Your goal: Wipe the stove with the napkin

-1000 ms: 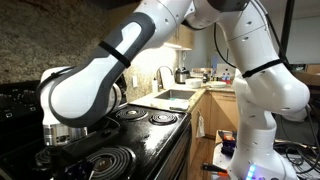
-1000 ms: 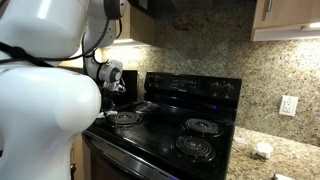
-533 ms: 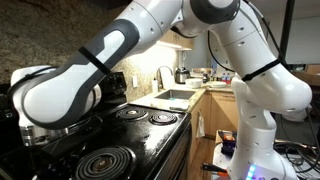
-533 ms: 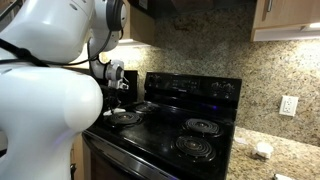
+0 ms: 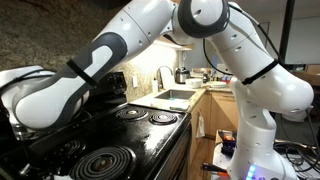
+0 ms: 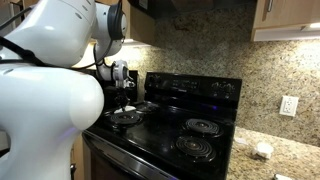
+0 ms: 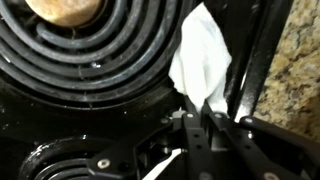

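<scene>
**Napkin pinched beside the big coil**

The gripper (image 7: 203,113) is clamped on the napkin (image 7: 203,55). In the wrist view its dark fingers (image 7: 190,130) close on one end of the wrinkled white paper, and the rest fans out ahead of them. The napkin spreads over the glossy black top of the stove (image 7: 150,95), just beside a large coil burner (image 7: 90,50). It is near the black edge that borders the speckled granite counter (image 7: 300,50). Whether the paper presses on the surface cannot be told. A tan round thing (image 7: 62,8) sits on that coil at the frame's top, too cropped to identify. A second burner (image 7: 45,165) shows beside the gripper body. In an exterior view the white arm (image 5: 130,40) bends low over the stove, and a steel sink (image 5: 177,97) lies in the counter beyond it.
</scene>
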`<state>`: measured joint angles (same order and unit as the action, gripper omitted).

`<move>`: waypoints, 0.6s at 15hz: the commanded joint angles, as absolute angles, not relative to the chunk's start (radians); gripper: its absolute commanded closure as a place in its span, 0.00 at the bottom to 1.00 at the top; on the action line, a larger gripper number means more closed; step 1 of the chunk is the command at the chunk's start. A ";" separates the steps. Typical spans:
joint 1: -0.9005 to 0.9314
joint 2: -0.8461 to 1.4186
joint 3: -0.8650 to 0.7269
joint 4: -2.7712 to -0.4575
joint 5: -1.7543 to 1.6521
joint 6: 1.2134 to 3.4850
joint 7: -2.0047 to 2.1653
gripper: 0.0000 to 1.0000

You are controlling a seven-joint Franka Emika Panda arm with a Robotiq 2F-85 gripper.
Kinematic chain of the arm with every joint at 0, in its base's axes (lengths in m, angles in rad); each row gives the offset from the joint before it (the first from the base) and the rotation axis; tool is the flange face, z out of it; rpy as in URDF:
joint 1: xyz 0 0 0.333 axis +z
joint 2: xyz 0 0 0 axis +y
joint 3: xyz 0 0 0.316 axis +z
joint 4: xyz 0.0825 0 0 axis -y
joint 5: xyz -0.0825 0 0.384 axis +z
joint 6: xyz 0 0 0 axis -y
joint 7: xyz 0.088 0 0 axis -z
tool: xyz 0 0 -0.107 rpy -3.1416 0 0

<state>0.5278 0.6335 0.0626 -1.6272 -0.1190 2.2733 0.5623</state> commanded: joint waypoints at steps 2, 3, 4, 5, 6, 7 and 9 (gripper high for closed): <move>0.518 0.736 -0.023 -1.573 -0.212 2.307 0.650 0.92; 0.512 0.731 -0.036 -1.579 -0.220 2.309 0.662 0.92; 0.504 0.728 -0.047 -1.585 -0.225 2.310 0.673 0.92; 0.494 0.716 -0.052 -1.604 -0.217 2.314 0.677 0.92; 0.488 0.704 -0.052 -1.622 -0.212 2.319 0.688 0.92; 0.479 0.688 -0.054 -1.650 -0.207 2.328 0.698 0.92; 0.458 0.656 -0.058 -1.708 -0.197 2.341 0.720 0.92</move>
<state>0.5038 0.6498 -0.0392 -1.5975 -0.1736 2.2755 0.6656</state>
